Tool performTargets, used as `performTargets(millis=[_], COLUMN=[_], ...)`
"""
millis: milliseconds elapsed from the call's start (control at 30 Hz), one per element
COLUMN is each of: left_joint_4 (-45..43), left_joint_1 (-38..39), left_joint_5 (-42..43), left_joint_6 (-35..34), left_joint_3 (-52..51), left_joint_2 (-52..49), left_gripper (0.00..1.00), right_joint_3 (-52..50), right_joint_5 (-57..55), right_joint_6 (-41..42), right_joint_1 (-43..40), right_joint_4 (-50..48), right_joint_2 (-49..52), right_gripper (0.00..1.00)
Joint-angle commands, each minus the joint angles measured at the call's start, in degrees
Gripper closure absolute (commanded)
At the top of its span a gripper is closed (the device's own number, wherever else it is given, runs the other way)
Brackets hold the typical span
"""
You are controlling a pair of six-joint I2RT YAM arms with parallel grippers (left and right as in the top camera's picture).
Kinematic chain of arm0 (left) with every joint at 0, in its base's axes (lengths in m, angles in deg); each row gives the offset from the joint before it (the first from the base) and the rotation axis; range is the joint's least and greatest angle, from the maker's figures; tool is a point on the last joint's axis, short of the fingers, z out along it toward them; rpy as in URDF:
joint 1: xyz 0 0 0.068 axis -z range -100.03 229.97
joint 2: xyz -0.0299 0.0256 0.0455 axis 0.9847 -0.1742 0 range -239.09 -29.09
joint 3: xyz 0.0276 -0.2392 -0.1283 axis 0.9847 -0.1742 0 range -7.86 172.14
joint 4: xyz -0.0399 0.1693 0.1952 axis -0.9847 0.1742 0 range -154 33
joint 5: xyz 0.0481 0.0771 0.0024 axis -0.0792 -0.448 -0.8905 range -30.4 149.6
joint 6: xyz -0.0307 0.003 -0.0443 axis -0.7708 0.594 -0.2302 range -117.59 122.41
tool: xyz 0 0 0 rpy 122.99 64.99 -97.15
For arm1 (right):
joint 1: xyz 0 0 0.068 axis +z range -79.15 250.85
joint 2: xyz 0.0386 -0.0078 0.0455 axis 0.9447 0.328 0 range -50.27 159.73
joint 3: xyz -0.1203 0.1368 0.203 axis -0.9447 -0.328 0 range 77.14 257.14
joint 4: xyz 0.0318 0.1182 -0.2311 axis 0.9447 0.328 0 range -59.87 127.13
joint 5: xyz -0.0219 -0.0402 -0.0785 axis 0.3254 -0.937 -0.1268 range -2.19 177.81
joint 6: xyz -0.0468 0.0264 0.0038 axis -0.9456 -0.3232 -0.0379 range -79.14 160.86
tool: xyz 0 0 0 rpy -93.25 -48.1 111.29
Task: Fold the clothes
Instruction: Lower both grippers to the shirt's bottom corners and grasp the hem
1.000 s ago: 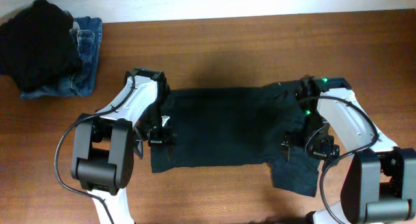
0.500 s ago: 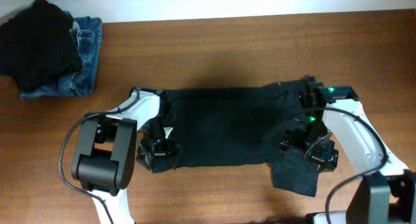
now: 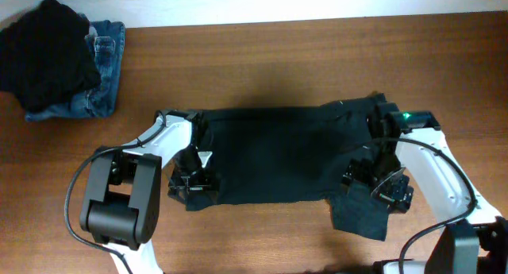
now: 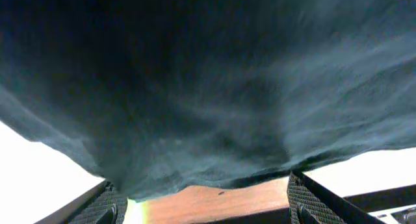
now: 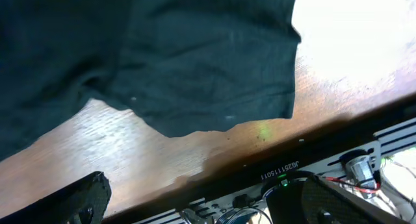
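At the far left back corner of the counter (image 3: 262,52) I see a black heap of cloth (image 3: 44,52) lying on top of blue jeans (image 3: 105,67), well apart from the work. Moving right, the left fingers (image 4: 107,203) are down at the near-left corner of the dark T-shirt (image 3: 274,155). Through the left wrist camera they stand spread wide, released, with the shirt's hem lying across the gap and bare wood showing below it. The T-shirt itself lies spread flat in the middle of the counter, between my two arms, with one sleeve (image 3: 361,214) sticking out toward the near edge on the right. Beside that sleeve's root the right fingers (image 5: 75,197) are also wide apart and grasping nothing; the sleeve lies just ahead of them on the wood.
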Motion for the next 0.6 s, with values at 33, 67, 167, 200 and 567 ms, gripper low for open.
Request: performTargets(millis=[33,67,167,200,567], left_joint_4=[-1.5,-1.6,-2.1,-2.4,-3.4], left_joint_1=[0.2,0.2,0.2,0.2,0.2], left_joint_5=[0.4,0.4,0.4,0.4,0.5], left_joint_6=[0.1,0.1,0.1,0.1,0.2], left_joint_3=[-3.0,-3.2,-3.2,-3.2,-3.2], left_joint_2=[1.3,1.3,1.3,1.3,1.3], left_gripper=[0.22,0.22,0.21,0.21,0.21], right_joint_3=[-5.4,-6.8,-10.1,-11.4,-23.0], right_joint_5=[0.9,1.7,3.0,2.9,5.5], right_joint_6=[4.8,4.8,4.8,5.1,6.0], right_joint_1=[0.3,0.3,0.3,0.3,-2.7], right_joint_4=[-3.5,-4.9,-7.7,-8.7,-21.6], right_joint_2=[-2.3,-2.6,-3.4,-3.7,-3.9], right_gripper=[0.01,0.01,0.01,0.01,0.01])
